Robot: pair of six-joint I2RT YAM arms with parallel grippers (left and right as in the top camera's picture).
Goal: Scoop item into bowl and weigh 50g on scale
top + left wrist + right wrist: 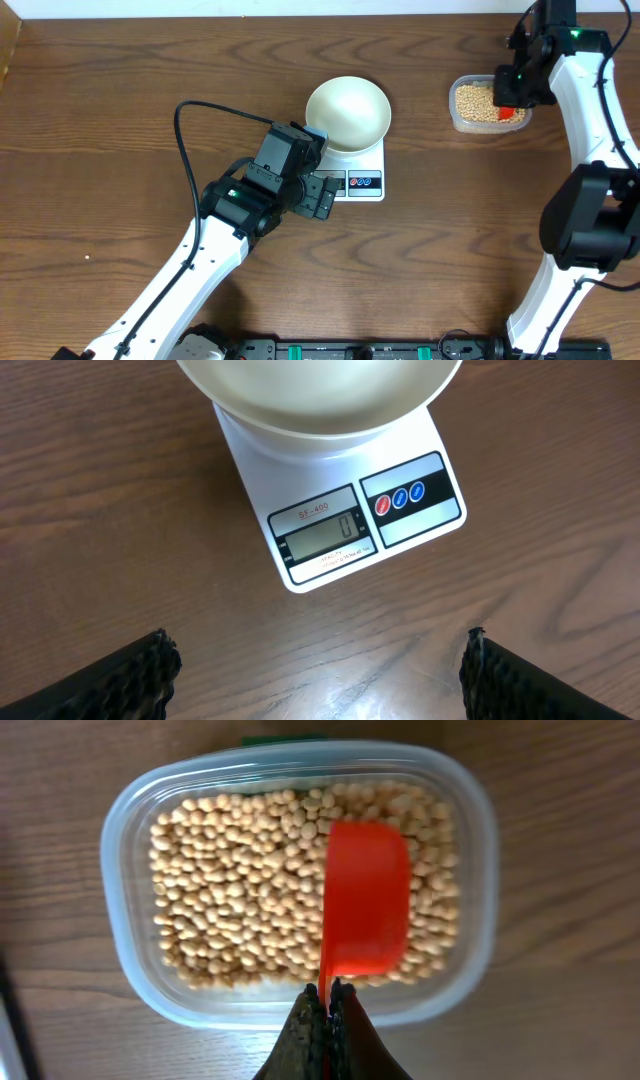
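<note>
**Red scoop (365, 895) over the beans (240, 890), white bowl (347, 113) on the scale (330, 530)**

Tan-yellow beans fill a clear plastic tub (120, 850) with rounded corners; the tub stands on the brown wooden table (120, 60) at the far right, well apart from the scale. The scoop lies over the beans toward the tub's right side, its rounded end pointing away from the wrist camera; whether its cup faces up or down I cannot tell.

The right gripper (328, 995) is at the tub's near rim; its fingers are pressed tight together on the scoop's thin handle, with no gap showing between them. In the overhead view this arm reaches down over the tub and covers part of it.

The bowl sits on the far part of the scale, near the middle of the table; it overhangs the platform and shows only a plain white inside. The scale's near end is uncovered; a grey display reading 0 lies to the left, and a dark panel with red and blue buttons to the right.

The left gripper (318, 655) hovers at the near end of the scale with its fingers spread wide; they hold nothing and only bare table shows between them. Its black fingertips (150, 665) appear at the bottom corners of the left wrist view, apart from the scale.
</note>
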